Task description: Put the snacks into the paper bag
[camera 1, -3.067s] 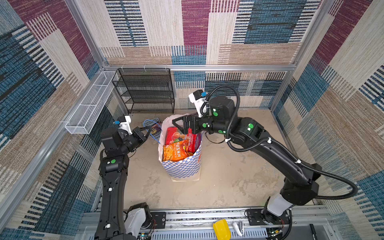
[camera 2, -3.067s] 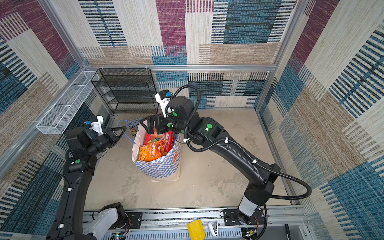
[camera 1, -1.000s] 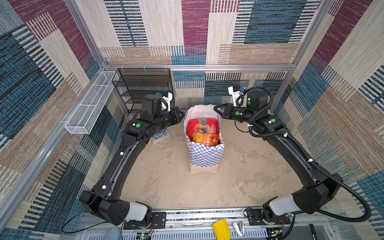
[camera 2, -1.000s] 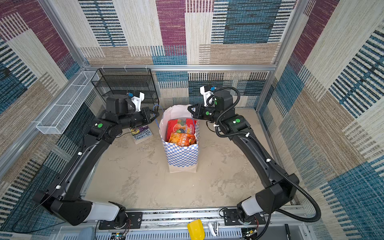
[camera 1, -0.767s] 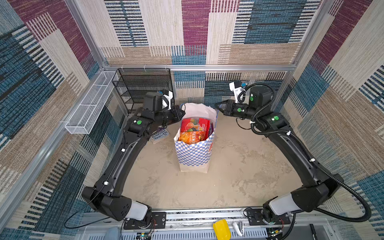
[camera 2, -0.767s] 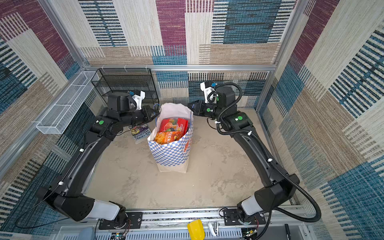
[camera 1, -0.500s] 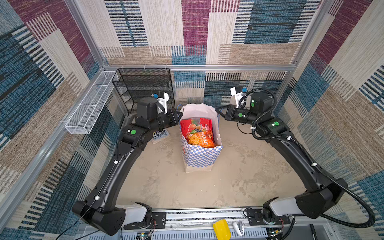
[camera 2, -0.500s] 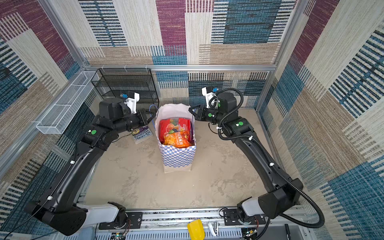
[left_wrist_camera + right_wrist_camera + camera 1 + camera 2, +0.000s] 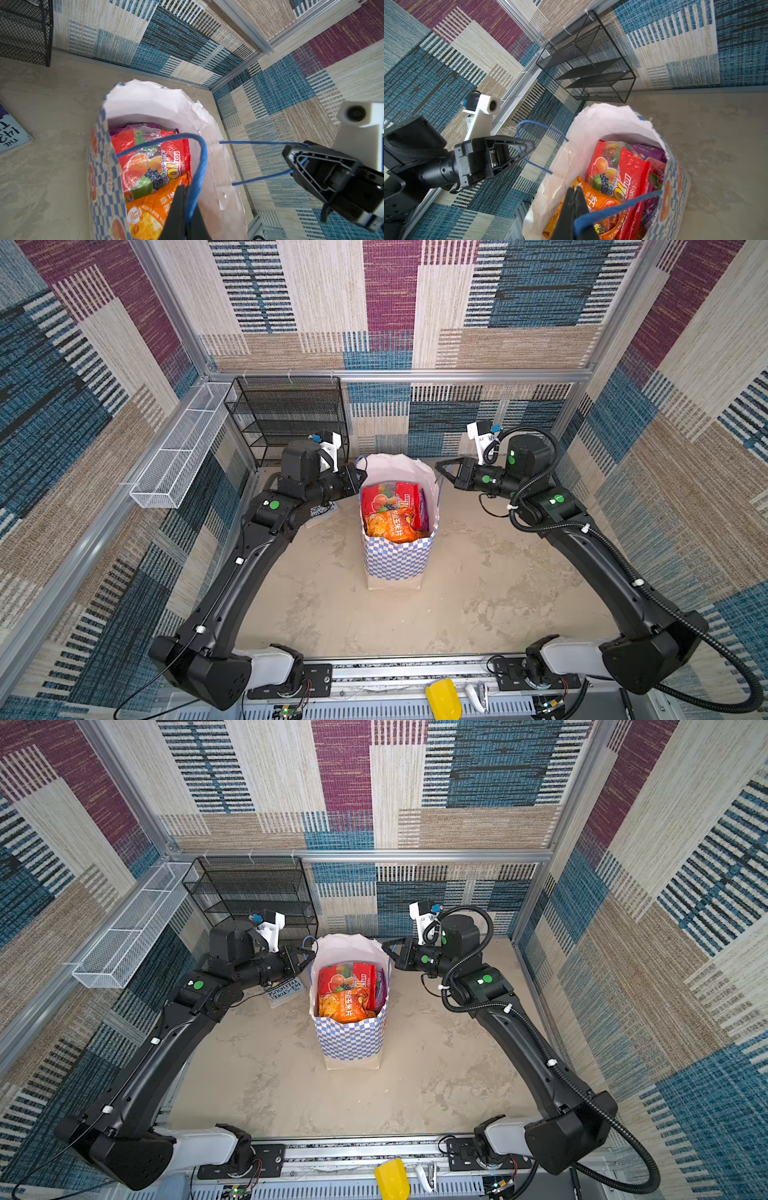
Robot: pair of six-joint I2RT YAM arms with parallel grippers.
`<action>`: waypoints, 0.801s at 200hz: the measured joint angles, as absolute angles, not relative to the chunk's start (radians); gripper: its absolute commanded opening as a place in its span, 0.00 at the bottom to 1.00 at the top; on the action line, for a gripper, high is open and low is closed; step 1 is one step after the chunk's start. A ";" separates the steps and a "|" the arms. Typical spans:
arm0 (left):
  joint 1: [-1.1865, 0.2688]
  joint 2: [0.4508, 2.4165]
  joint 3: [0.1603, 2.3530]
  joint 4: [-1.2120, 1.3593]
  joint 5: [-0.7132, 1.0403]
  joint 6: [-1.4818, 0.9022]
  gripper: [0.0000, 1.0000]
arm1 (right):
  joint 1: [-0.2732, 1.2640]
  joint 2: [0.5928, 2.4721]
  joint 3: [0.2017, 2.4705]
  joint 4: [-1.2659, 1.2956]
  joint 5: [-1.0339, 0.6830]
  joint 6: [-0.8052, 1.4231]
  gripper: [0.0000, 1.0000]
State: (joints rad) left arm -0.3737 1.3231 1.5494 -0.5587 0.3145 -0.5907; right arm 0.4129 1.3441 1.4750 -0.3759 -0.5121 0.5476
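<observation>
At surface centre, the paper bag [image 9: 395, 560] stands upright with the snacks [image 9: 390, 514] inside; no packet shows outside it, so loading appears complete. At its 9 o'clock, the left tool [image 9: 360, 478] is clamped on one blue cord handle [image 9: 202, 158]; at 2 o'clock, the right tool [image 9: 439, 467] is clamped on the opposite handle [image 9: 618, 207].

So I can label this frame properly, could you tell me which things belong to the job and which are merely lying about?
Job: paper bag; snacks inside it; left claw and right claw, each shut on a blue cord handle.
Lying about: book; black mesh shelf; white wire basket.
</observation>
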 measured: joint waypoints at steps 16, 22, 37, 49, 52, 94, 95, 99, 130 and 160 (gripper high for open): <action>-0.375 1.317 1.549 -0.555 0.316 -0.591 0.00 | 0.413 1.343 1.472 -0.384 -0.512 0.548 0.00; -0.376 1.303 1.520 -0.540 0.320 -0.591 0.00 | 0.413 1.330 1.444 -0.372 -0.512 0.549 0.00; -0.378 1.265 1.428 -0.500 0.321 -0.592 0.00 | 0.413 1.278 1.336 -0.330 -0.513 0.571 0.00; -0.378 1.247 1.374 -0.469 0.321 -0.592 0.00 | 0.413 1.250 1.285 -0.313 -0.513 0.583 0.00; -0.378 1.245 1.365 -0.465 0.321 -0.592 0.00 | 0.413 1.246 1.282 -0.312 -0.513 0.583 0.00; -0.377 1.237 1.357 -0.443 0.315 -0.592 0.00 | 0.413 1.250 1.355 -0.310 -0.496 0.580 0.00; -0.377 1.237 1.359 -0.446 0.314 -0.592 0.00 | 0.413 1.253 1.361 -0.313 -0.496 0.578 0.00; -0.377 1.237 1.364 -0.452 0.313 -0.592 0.00 | 0.413 1.259 1.374 -0.322 -0.496 0.573 0.00; -0.375 1.230 1.400 -0.487 0.292 -0.592 0.00 | 0.403 1.327 1.485 -0.416 -0.487 0.548 0.00; -0.378 1.209 1.355 -0.481 0.296 -0.598 0.00 | 0.400 1.324 1.478 -0.424 -0.487 0.545 0.00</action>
State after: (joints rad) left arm -0.3782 1.2091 1.3548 -0.4812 0.2962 -0.5980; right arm 0.4000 1.3243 1.4780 -0.4244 -0.4866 0.5446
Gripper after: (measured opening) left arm 0.066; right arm 0.048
